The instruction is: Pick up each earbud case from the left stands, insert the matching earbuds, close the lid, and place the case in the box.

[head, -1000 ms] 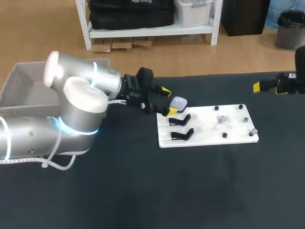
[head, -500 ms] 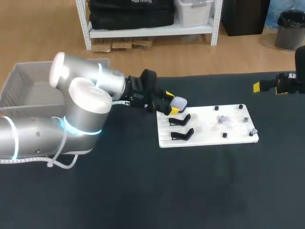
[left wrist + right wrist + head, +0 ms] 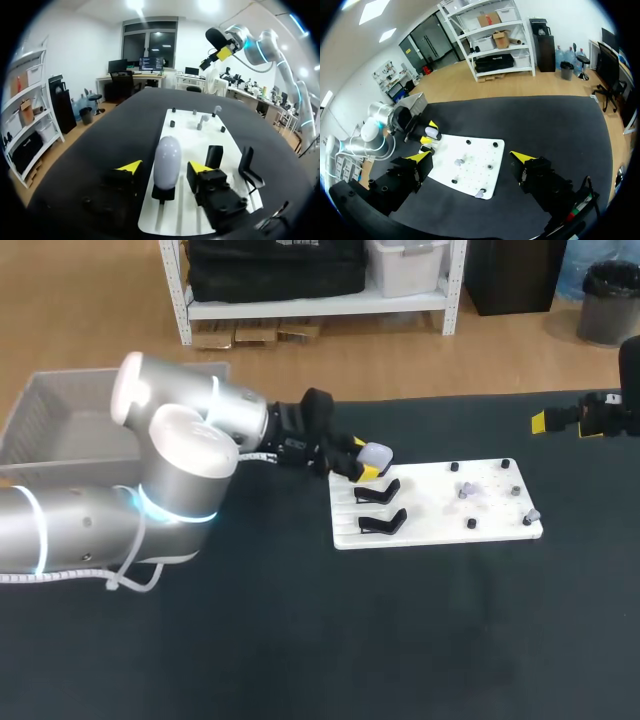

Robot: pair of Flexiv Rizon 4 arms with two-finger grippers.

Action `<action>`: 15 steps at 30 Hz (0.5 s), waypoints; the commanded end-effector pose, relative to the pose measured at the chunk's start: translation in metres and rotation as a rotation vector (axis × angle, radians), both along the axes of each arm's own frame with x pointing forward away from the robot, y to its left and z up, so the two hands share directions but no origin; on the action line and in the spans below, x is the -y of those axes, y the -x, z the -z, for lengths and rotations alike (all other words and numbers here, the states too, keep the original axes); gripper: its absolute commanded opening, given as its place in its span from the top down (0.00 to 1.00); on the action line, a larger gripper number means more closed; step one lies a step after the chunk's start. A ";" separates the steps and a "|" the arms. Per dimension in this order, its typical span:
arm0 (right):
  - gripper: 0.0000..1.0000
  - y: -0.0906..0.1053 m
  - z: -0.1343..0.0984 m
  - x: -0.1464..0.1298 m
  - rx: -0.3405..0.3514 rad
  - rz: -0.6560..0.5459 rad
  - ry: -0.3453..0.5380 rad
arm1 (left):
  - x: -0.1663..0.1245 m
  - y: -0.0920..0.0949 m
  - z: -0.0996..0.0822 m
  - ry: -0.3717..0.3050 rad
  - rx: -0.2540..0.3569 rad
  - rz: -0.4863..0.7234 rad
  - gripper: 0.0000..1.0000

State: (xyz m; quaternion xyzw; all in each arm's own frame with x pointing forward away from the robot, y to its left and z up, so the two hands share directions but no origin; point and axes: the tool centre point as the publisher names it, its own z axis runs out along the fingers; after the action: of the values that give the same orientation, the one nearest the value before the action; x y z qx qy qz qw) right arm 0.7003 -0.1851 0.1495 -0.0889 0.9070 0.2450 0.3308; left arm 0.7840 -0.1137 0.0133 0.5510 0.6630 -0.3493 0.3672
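Left gripper (image 3: 164, 167) spread around earbud case (image 3: 167, 152), not touching, its stand (image 3: 163, 193) half-hidden; right gripper (image 3: 471, 157) released

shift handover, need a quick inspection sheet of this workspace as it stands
surface: black table, bare apart from the white board
job's things: earbud case upright on the far stand; two black stands nearer are empty; small pale earbuds on the board's pegs; grey box off the table's left edge
clutter: nothing seen
grippers: left gripper around the case, fingers open on either side, not touching; right gripper open, above the table's far right edge
cables: white cable looped along the left arm
surroundings: nothing seen reaching over the table
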 end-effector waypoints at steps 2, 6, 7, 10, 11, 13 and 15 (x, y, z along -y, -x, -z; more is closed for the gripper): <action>0.00 -0.001 0.000 0.001 -0.001 -0.003 -0.002 | 0.003 -0.005 0.001 0.001 -0.005 0.009 0.53; 0.00 -0.001 0.000 0.001 -0.001 -0.003 -0.002 | 0.004 -0.005 0.004 0.001 -0.010 0.013 0.56; 0.00 -0.001 0.000 0.001 -0.001 -0.003 -0.002 | 0.004 -0.005 0.005 0.002 -0.012 0.014 0.58; 0.00 -0.001 0.000 0.001 -0.001 -0.003 -0.002 | 0.004 -0.005 0.005 0.002 -0.016 0.015 0.65; 0.00 -0.001 0.000 0.001 -0.001 -0.003 -0.002 | 0.004 -0.005 0.005 0.002 -0.017 0.015 0.74; 0.00 -0.001 0.000 0.001 -0.001 -0.003 -0.002 | 0.004 -0.004 0.005 0.004 -0.017 0.015 0.83; 0.00 -0.001 0.000 0.001 -0.001 -0.003 -0.002 | 0.003 -0.004 0.005 0.007 -0.018 0.014 0.92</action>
State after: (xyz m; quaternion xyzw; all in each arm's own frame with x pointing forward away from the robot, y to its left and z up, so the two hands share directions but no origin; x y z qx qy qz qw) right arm 0.7003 -0.1851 0.1495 -0.0889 0.9070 0.2450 0.3308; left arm 0.7852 -0.1164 0.0094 0.5507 0.6612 -0.3578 0.3627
